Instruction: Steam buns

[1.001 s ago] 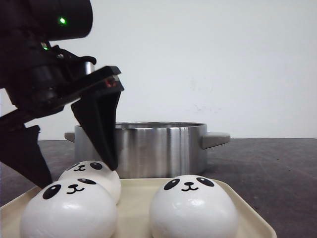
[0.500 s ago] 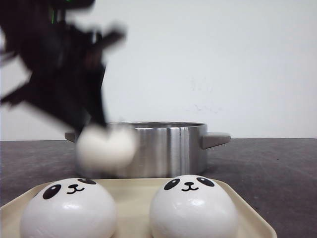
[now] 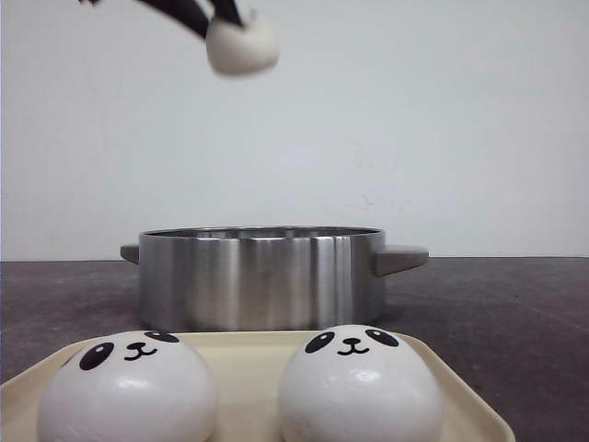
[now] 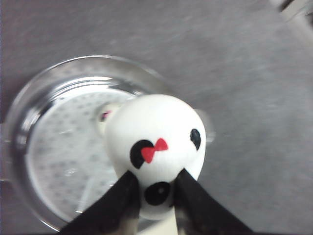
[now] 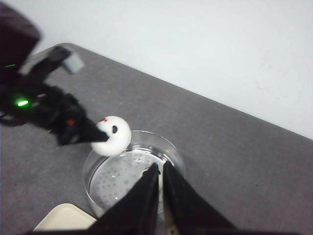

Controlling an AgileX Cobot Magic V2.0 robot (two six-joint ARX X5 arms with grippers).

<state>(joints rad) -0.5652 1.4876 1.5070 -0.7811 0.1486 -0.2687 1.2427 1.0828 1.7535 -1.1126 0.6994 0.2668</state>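
My left gripper (image 4: 155,188) is shut on a white panda bun (image 4: 156,147) with a red bow and holds it high above the steel pot (image 4: 54,161). In the front view this bun (image 3: 241,44) hangs at the top edge, over the pot (image 3: 262,276). Another bun (image 4: 105,117) lies inside the pot, mostly hidden. Two buns (image 3: 127,391) (image 3: 359,382) sit on the cream tray (image 3: 248,354) in front. My right gripper (image 5: 160,169) is held back, away from the pot (image 5: 107,181) and the held bun, fingers almost together with nothing between them.
The pot has a perforated steamer floor and side handles (image 3: 400,259). A corner of the tray (image 5: 63,218) lies just beside the pot. The left arm (image 5: 34,103) reaches in over the dark grey table (image 5: 234,161). A white wall stands behind.
The left gripper closed on the back-left bun on the tray and lifted it up and rightward, from tray height to high above the pot. Two buns stay on the tray.
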